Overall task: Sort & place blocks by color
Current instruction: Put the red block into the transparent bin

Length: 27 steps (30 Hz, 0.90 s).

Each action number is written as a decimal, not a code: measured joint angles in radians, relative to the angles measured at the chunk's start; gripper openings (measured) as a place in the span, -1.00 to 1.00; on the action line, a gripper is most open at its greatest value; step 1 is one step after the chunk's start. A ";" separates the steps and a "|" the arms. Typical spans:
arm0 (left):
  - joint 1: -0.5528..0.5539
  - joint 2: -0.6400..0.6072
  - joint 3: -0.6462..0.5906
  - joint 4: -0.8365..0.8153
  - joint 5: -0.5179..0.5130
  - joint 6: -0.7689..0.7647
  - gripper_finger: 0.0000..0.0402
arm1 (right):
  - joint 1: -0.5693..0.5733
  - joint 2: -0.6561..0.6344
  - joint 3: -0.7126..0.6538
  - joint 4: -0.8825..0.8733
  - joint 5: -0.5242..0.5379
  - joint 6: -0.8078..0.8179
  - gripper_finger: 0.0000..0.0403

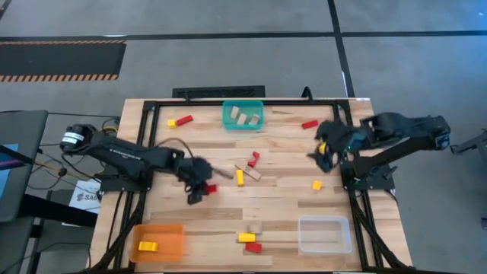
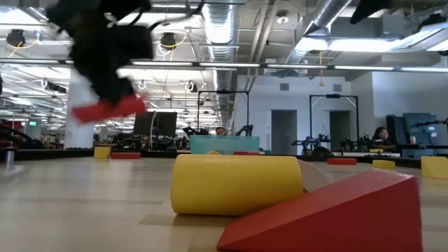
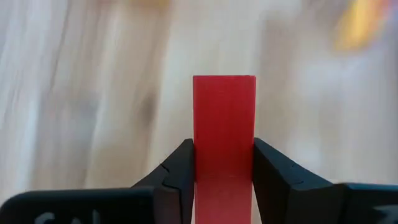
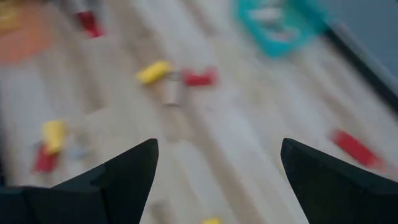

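Observation:
My left gripper (image 1: 201, 185) hangs over the table's left middle, shut on a red bar (image 3: 224, 118), which the low view shows lifted off the wood (image 2: 108, 108). My right gripper (image 4: 217, 174) is open and touches nothing; it hovers near the table's right side (image 1: 326, 154). Loose blocks lie flat on the table: a yellow bar (image 1: 240, 176), red pieces (image 1: 253, 158) and a tan piece (image 1: 253, 173) mid-table, a yellow cube (image 1: 316, 184), a red bar (image 1: 309, 123), and a yellow and red pair (image 1: 178, 120) at the far left. My left gripper pinches the red bar between its two fingers (image 3: 177, 177), one on each long side face (image 3: 202, 162). The bar lies along the fingers, and its free end (image 3: 224, 84) sticks out past the tips. It is lifted clear of the table and tilted slightly in the low view.
A teal bin (image 1: 243, 124) holding tan pieces sits at the far edge. An orange bin (image 1: 171, 242) with a yellow block is at the near left, a clear bin (image 1: 325, 242) at the near right. A yellow cylinder (image 2: 238, 183), a red wedge (image 2: 329, 210) and a tan cube (image 1: 255, 227) lie near the front edge.

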 joint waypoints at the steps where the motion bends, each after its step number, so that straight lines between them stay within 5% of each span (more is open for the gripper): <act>1: 0.035 -0.002 0.018 0.024 0.059 -0.007 -0.54 | 0.012 -0.014 -0.047 0.076 -0.033 -0.040 0.79; 7: 0.237 -0.002 0.071 0.341 0.555 -0.218 -0.54 | 0.016 0.020 -0.199 0.561 -0.131 -0.403 0.79; 9: 0.280 -0.002 0.071 0.480 0.642 -0.337 -0.54 | 0.010 0.063 -0.199 0.650 -0.145 -0.564 0.79; 13: 0.323 0.002 0.072 0.731 0.679 -0.481 -0.54 | -0.011 0.166 -0.159 0.779 -0.177 -0.807 0.79; 17: 0.331 0.026 0.079 0.877 0.640 -0.535 -0.54 | -0.069 0.277 -0.053 0.805 -0.314 -0.841 0.79; 27: 0.302 0.106 0.170 0.902 0.655 -0.510 -0.54 | -0.131 0.453 0.144 0.782 -0.461 -0.962 0.78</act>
